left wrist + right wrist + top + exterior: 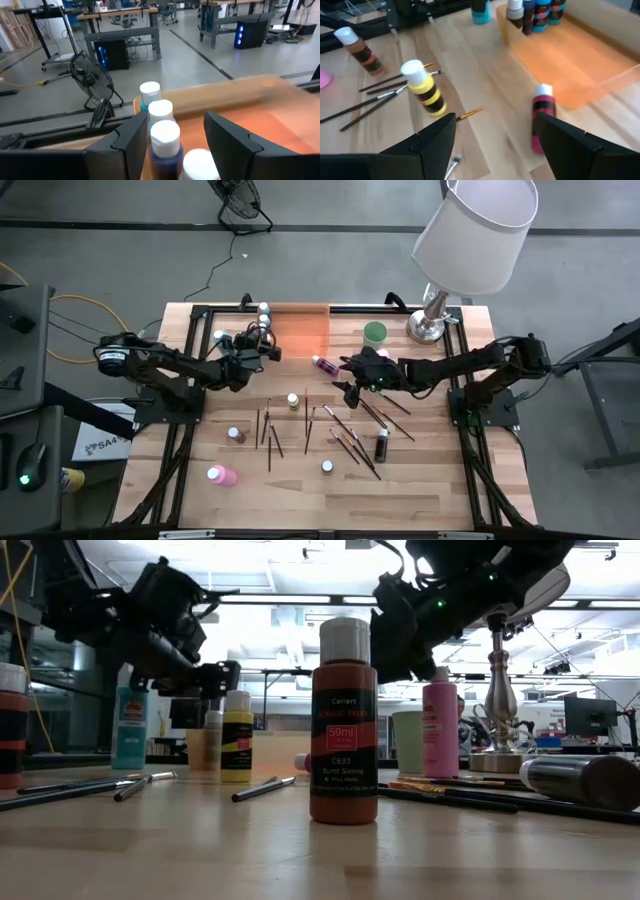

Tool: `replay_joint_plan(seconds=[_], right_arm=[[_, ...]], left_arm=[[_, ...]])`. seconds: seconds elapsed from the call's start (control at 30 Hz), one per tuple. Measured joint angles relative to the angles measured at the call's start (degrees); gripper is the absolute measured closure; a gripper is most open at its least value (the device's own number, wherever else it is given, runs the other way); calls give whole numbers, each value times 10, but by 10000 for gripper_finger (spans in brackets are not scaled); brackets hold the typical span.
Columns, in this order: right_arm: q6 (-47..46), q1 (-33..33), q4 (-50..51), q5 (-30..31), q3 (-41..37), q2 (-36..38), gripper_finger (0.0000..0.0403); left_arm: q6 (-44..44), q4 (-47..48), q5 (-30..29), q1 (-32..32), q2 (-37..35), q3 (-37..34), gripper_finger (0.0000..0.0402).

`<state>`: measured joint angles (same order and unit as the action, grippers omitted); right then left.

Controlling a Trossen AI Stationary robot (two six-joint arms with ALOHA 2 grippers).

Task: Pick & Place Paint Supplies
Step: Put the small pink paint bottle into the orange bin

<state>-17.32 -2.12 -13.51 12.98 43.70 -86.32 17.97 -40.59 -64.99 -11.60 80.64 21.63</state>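
Note:
My left gripper (175, 137) is open over the left end of the orange tray (300, 330). Its fingers stand on either side of a row of white-capped bottles (165, 142) in the tray. My right gripper (492, 145) is open and hovers near the table's middle (352, 372). A magenta bottle (543, 117) lies on its side just ahead of it, and a yellow bottle (426, 91) stands farther off. More bottles stand on the table: brown (343, 730), pink (220, 475) and teal (220, 337). Dark brushes (345, 435) lie scattered on the wood. My left gripper has a blue bottle with a white cap (165, 135) between its open fingers, close to one finger (132, 137). I cannot tell whether that finger touches the bottle. The bottle stands upright in the tray.
A lamp (470, 235) with a metal base (428, 328) stands at the far right corner, and a pale green cup (374, 333) is beside it. A dark bottle (382, 443) lies on its side among the brushes. Black frame rails (185, 430) run along both table sides.

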Motion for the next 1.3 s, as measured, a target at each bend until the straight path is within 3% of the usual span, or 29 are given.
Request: replay_joint_plan(seconds=[0.37,0.53,0.73,1.07,1.3], right_arm=[[109,-9,-53,4,0,-57,137],[108,-9,-96,5,0,-85,137],[29,-2,-100,13,0,-115,137],[20,36,-184,177,0,-214,137],[6,28,-196,203,0,-229,137]], left_arm=[[-47,1,7,0,-42,0,216],[-47,1,12,0,-45,0,215],[-47,1,14,0,-45,0,215],[-59,1,15,0,-45,0,215],[-59,1,16,0,-45,0,215]])
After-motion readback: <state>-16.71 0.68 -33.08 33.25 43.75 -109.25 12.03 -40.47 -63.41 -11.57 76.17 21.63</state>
